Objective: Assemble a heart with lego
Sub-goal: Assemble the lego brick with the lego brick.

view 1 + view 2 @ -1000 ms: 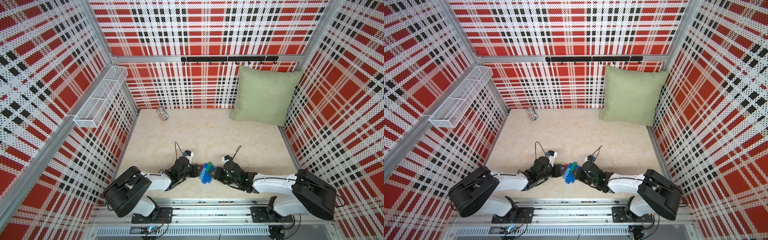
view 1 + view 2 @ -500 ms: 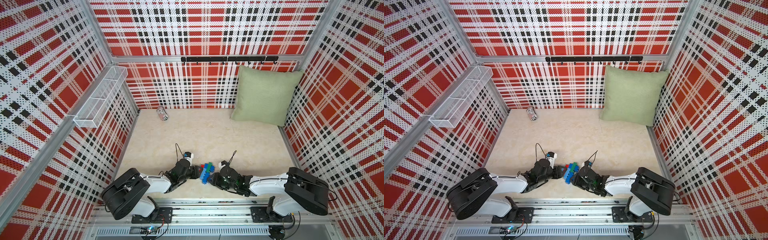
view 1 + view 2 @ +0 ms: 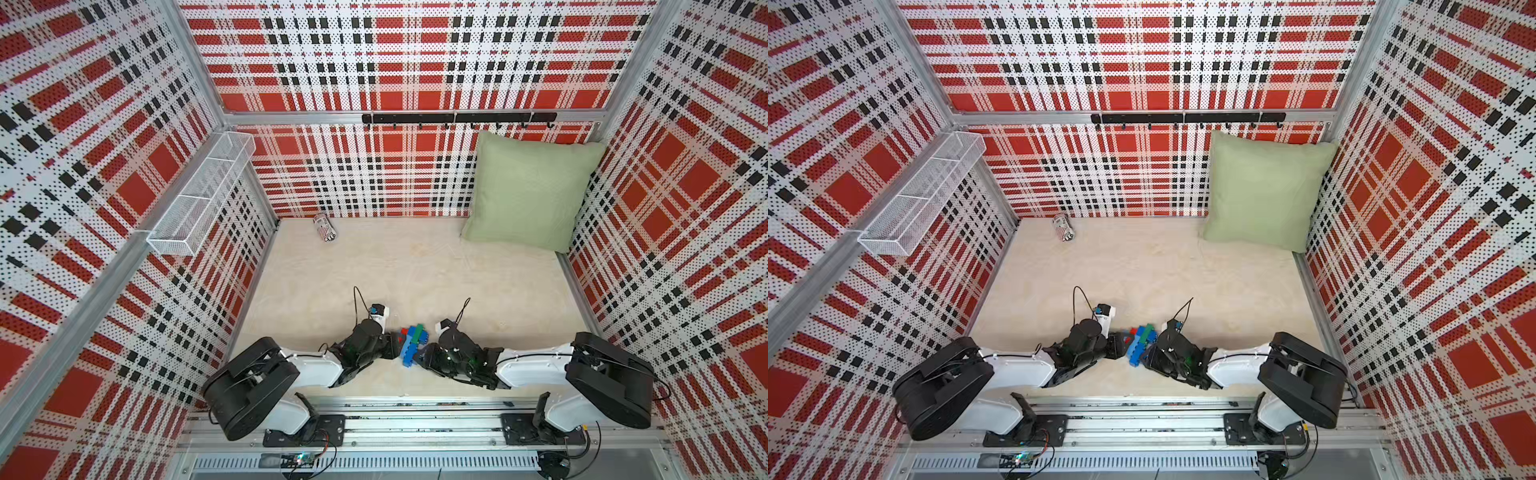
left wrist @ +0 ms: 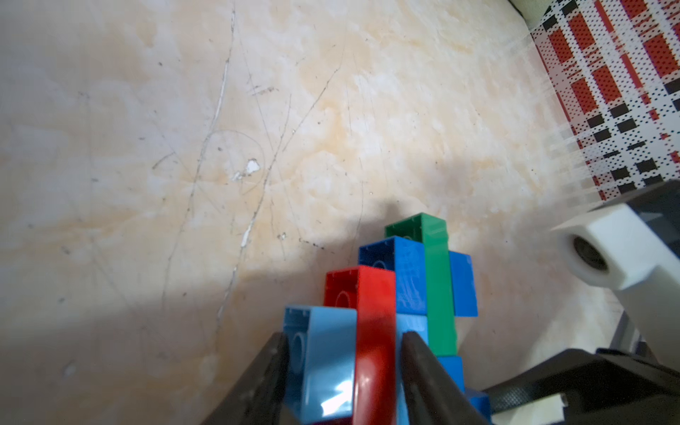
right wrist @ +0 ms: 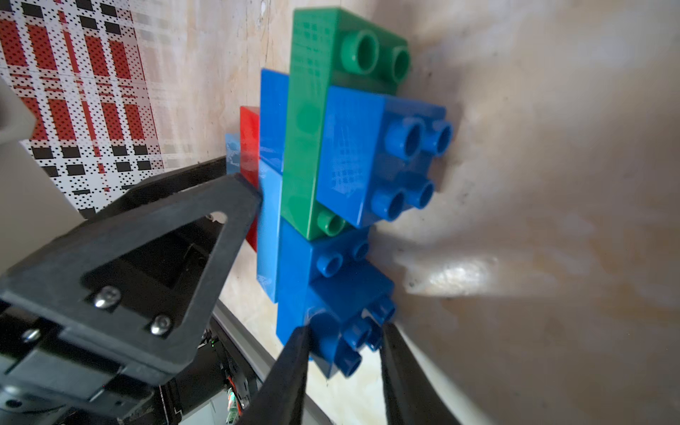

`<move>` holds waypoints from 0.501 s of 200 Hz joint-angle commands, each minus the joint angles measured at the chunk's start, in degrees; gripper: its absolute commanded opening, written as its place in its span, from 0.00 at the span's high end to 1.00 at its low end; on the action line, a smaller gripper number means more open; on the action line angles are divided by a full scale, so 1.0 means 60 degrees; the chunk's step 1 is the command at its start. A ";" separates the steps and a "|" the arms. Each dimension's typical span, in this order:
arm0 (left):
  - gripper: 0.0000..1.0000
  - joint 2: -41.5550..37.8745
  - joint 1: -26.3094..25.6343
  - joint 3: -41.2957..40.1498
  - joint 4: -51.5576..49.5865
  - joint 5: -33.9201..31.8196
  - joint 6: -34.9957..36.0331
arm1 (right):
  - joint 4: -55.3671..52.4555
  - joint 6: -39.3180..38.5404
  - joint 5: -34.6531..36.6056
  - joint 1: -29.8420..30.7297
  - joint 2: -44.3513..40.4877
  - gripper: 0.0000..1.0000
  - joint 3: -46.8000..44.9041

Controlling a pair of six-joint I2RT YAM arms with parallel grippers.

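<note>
Low centre of a top view, between your arms | heart (image 3: 413,345) is sitting there | left gripper (image 4: 344,336) is part open astride the red brick (image 4: 371,305) | right gripper (image 5: 345,329) is pinching the end blue brick (image 5: 346,294); you are likely pressing it home.

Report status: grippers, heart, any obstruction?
Left gripper part open astride heart, at its red and light-blue bricks. Right gripper shut on its end blue brick. Can and pillow far back, nothing in the way.
</note>
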 commanded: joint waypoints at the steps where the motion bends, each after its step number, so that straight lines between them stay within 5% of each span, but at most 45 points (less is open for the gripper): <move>1: 0.47 0.0101 -0.0700 0.0124 0.0294 0.1480 0.0174 | 0.0388 -0.0489 -0.0235 -0.0163 0.0547 0.66 0.0442; 100: 0.47 0.0620 -0.0744 0.0168 0.1207 0.3675 0.0587 | -0.0250 -0.1723 -0.0395 -0.0705 0.1009 0.66 0.1171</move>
